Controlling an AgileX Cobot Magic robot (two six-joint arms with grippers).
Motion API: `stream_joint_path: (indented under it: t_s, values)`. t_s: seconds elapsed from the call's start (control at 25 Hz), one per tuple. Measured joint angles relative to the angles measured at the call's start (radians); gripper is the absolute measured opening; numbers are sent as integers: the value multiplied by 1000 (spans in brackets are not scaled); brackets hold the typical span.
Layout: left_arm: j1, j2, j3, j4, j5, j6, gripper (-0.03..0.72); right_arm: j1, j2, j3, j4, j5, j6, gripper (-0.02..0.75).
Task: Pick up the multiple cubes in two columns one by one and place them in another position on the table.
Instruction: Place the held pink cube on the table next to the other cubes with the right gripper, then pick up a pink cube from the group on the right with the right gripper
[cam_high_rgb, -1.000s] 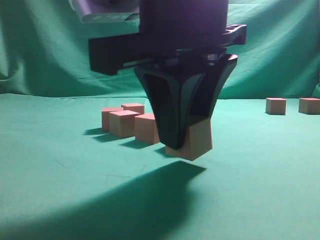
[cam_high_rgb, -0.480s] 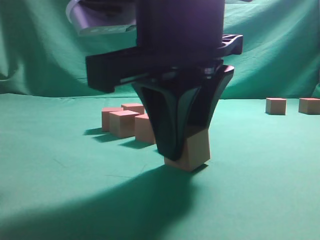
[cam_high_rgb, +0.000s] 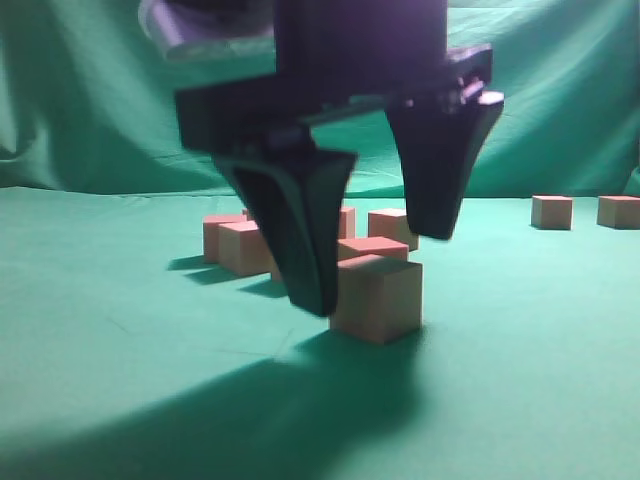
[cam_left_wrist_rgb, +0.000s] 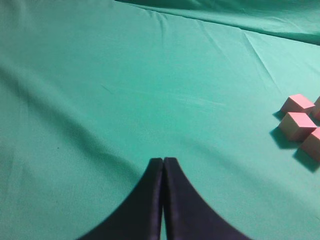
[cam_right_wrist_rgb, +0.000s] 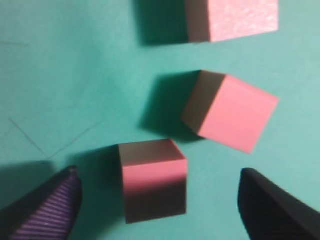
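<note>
The right hand (cam_high_rgb: 370, 265) stands wide open above the table (cam_high_rgb: 110, 400), its two dark fingers spread well apart and holding nothing; the near cube (cam_high_rgb: 378, 297) sits flat on the green cloth between and just below them, toward the near edge of the table. In the right wrist view that cube (cam_right_wrist_rgb: 152, 180) lies free between the fingertips, with a gap on either side, and two more cubes lie beyond it, the closer one (cam_right_wrist_rgb: 230, 112) turned at an angle and just apart from it. Behind the hand a cluster of cubes (cam_high_rgb: 240, 245) sits around the middle of the table, and two further cubes (cam_high_rgb: 552, 212) rest well apart toward the far right edge. The left hand (cam_left_wrist_rgb: 163, 200) hangs over bare cloth with its fingers pressed together and nothing between them; a few cubes (cam_left_wrist_rgb: 297, 125) show at the right of its view. The placing step looks done, so the risk lies in the retreat: the left finger of the right hand seems to hang low beside the cube, though blur makes its clearance hard to judge, and any sideways drift as the hand lifts could nudge the cube, or push it into the angled neighbour and spoil the row.
</note>
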Motion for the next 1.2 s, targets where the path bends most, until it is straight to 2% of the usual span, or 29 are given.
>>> stream_joint_path:
  t_s: [0.08, 0.12, 0.28, 0.4, 0.44, 0.64, 0.76, 0.96, 1.08, 1.2]
  values:
    - [0, 0, 0, 0, 0, 0, 0, 0, 0, -50, 0, 65, 4, 580]
    - [0, 0, 0, 0, 0, 0, 0, 0, 0, -78, 0, 97, 4, 621]
    - [0, 0, 0, 0, 0, 0, 0, 0, 0, -196, -17, 231, -14, 605]
    - [0, 0, 0, 0, 0, 0, 0, 0, -7, -267, -73, 247, -30, 605]
    - [0, 0, 0, 0, 0, 0, 0, 0, -19, -283, -100, 247, -35, 544]
    - [0, 0, 0, 0, 0, 0, 0, -31, -145, -360, -236, 256, -43, 547]
    - [0, 0, 0, 0, 0, 0, 0, -127, -228, -388, -275, 264, -43, 547]
    - [0, 0, 0, 0, 0, 0, 0, -393, -299, -403, -280, 279, -26, 547]
    - [0, 0, 0, 0, 0, 0, 0, -545, -294, -403, -193, 282, -27, 547]
    - [0, 0, 0, 0, 0, 0, 0, -666, -262, -403, -49, 235, -66, 547]
